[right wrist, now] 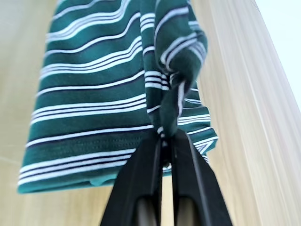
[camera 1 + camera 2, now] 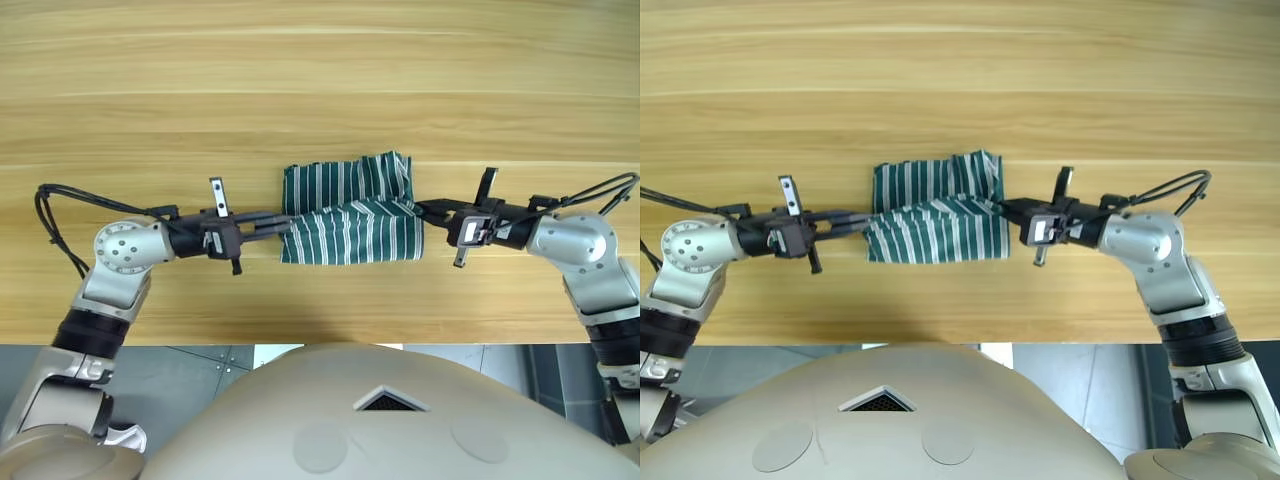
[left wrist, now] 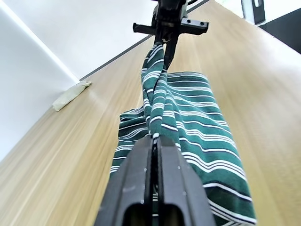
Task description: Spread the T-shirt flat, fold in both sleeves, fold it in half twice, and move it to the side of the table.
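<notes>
A green T-shirt (image 2: 350, 228) with white stripes hangs folded between my two grippers, just above the wooden table (image 2: 320, 90). My left gripper (image 2: 283, 218) is shut on the cloth's left edge. My right gripper (image 2: 418, 208) is shut on its right edge. In the left wrist view the shirt (image 3: 188, 122) stretches from my left gripper (image 3: 155, 137) away to the right gripper (image 3: 164, 44). In the right wrist view my right gripper (image 1: 165, 136) pinches a bunched fold of the shirt (image 1: 94, 94). The rear part of the shirt (image 2: 935, 180) rests on the table.
The wooden table (image 2: 960, 80) runs wide and bare behind and to both sides of the shirt. Its front edge (image 2: 320, 343) lies close below the arms. A small pale object (image 3: 70, 95) lies at the table's far edge in the left wrist view.
</notes>
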You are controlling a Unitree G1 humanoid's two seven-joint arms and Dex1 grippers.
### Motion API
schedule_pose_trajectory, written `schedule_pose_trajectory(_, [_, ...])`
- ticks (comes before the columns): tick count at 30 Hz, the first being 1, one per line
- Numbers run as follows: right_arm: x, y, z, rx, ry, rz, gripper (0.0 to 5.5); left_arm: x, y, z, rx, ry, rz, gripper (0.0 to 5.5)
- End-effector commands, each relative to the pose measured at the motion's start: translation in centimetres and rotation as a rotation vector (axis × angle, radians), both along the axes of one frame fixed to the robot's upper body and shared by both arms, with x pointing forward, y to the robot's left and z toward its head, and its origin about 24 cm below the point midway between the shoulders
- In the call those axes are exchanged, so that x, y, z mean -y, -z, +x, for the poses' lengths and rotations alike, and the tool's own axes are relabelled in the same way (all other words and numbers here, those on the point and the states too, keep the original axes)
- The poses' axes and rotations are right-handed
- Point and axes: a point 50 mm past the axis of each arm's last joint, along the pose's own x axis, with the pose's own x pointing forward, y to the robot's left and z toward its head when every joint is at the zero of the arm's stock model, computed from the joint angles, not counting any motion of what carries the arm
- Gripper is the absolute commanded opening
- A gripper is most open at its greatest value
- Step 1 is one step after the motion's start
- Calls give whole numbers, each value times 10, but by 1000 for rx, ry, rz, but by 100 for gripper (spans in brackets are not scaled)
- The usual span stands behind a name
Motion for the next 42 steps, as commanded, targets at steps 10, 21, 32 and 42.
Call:
schedule_pose_trajectory(10, [-7, 3, 56, 118, 180, -37, 5, 17, 15, 78, 94, -251, 78, 0])
schedule_pose_trajectory(21, [-32, 60, 85, -37, 232, -81, 5, 19, 73, 96, -96, -386, 329, 0])
schedule_pose_trajectory(32, [1, 61, 112, -222, 622, 339, 137, 21, 83, 104, -270, -508, 315, 115])
schedule_pose_trajectory(42, [8, 39, 139, -535, 876, 1099, 314, 16, 76, 115, -334, -645, 222, 264])
